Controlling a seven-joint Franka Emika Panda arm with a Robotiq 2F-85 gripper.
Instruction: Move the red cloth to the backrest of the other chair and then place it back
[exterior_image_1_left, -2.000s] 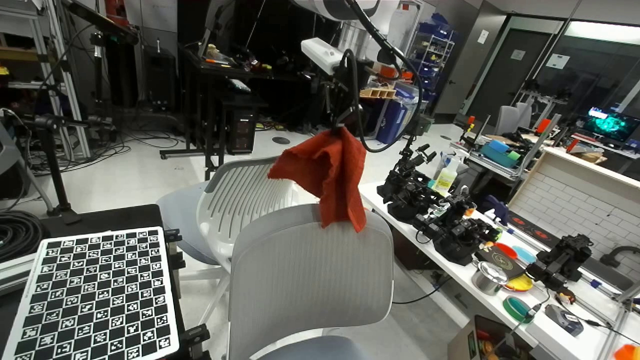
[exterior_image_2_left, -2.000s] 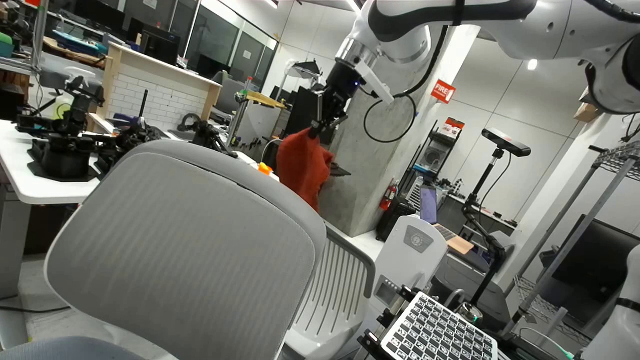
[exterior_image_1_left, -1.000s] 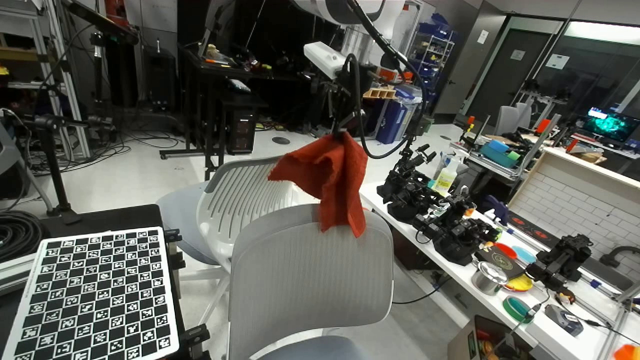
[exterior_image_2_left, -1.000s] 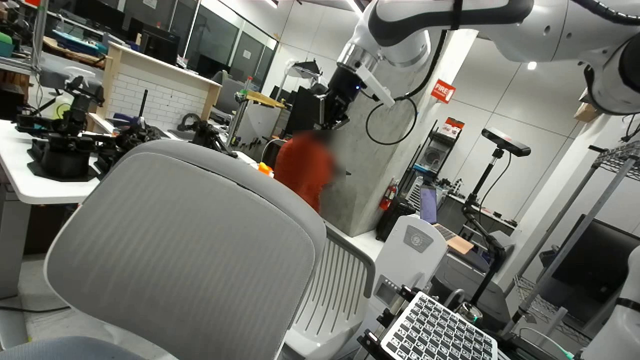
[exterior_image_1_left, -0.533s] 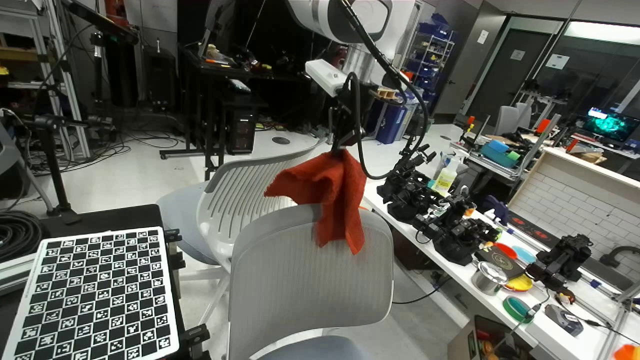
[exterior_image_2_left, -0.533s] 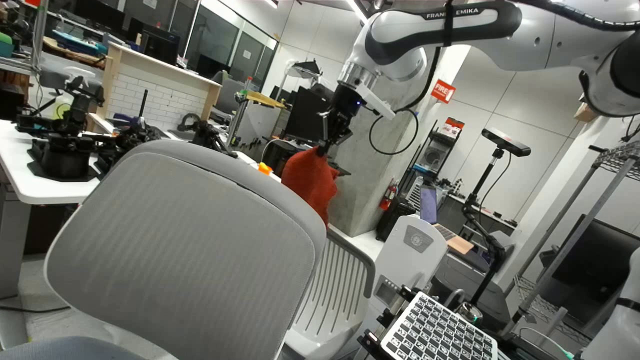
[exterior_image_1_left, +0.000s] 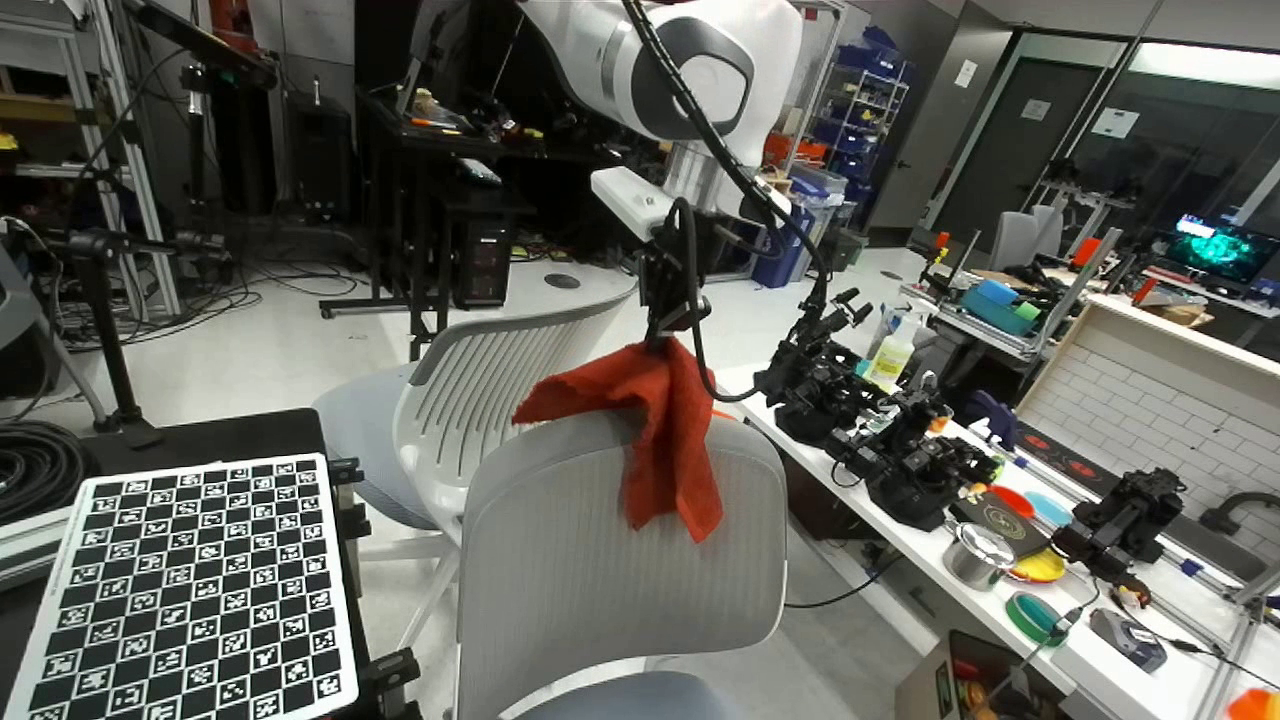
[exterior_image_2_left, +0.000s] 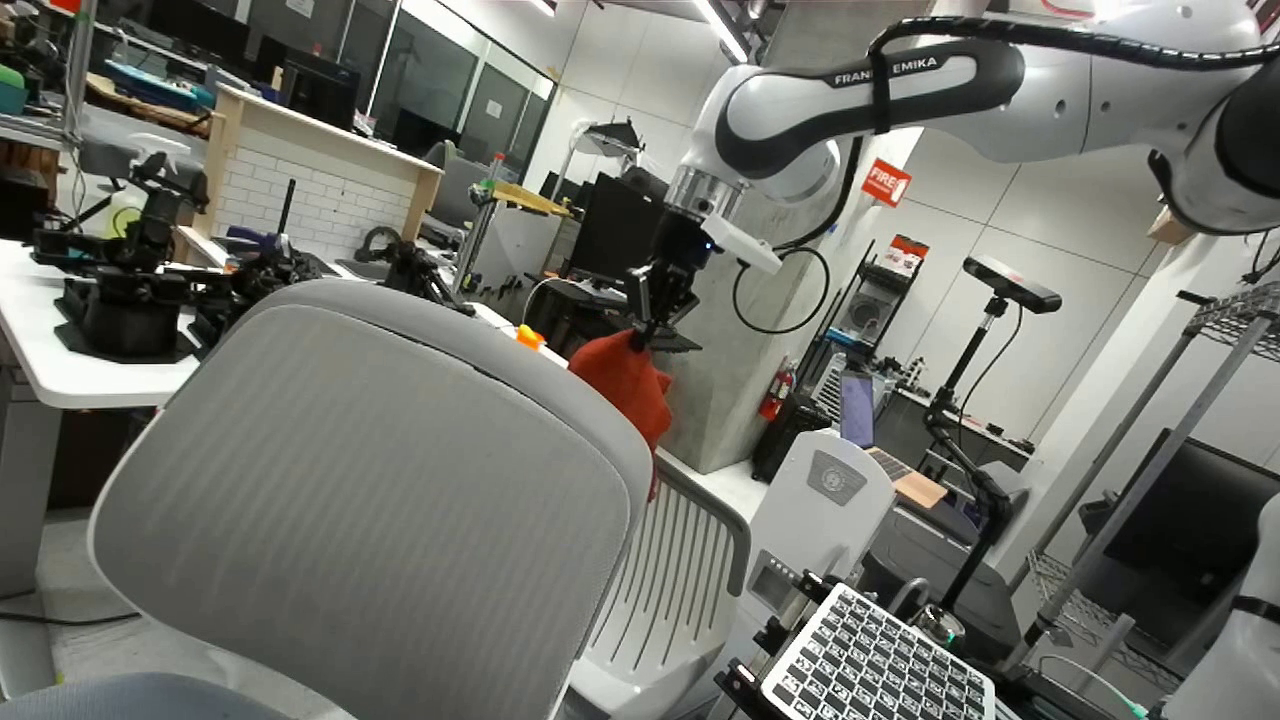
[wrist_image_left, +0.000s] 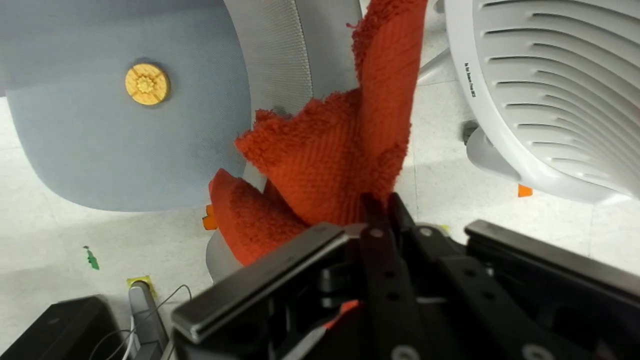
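Carries the red cloth (exterior_image_1_left: 665, 420) lower than half a second earlier, bringing its hanging corners farther down in front of the plain grey backrest (exterior_image_1_left: 620, 580) in an exterior view. Stretches one fold sideways across the sightline to the ribbed white backrest (exterior_image_1_left: 505, 385) behind; in the wrist view, leaves a strip of floor (wrist_image_left: 435, 145) between cloth and ribs. Cannot tell contact from a near miss along the grey top edge. To the right in an exterior view, includes a grey bin (exterior_image_1_left: 918, 690) below the white table (exterior_image_1_left: 1108, 678), with red and orange things (exterior_image_1_left: 970, 693) inside, too small to name. Also includes a shiny metal pot (exterior_image_1_left: 978, 558) on the tabletop, with contents impossible to make out, and, farther back, a teal tub (exterior_image_1_left: 1000, 320) with a blue item (exterior_image_1_left: 997, 291) in or on top of it. Reaches in from the upper right in an exterior view with the white arm (exterior_image_2_left: 1050, 130), sloping gently down to the left and bending at the wrist to aim the black gripper (wrist_image_left: 384, 204) downward with a slight tilt. Pinches a gathered peak of cloth with jaws brought almost together, near the grey backrest, and lets the rest hang below in loose folds.
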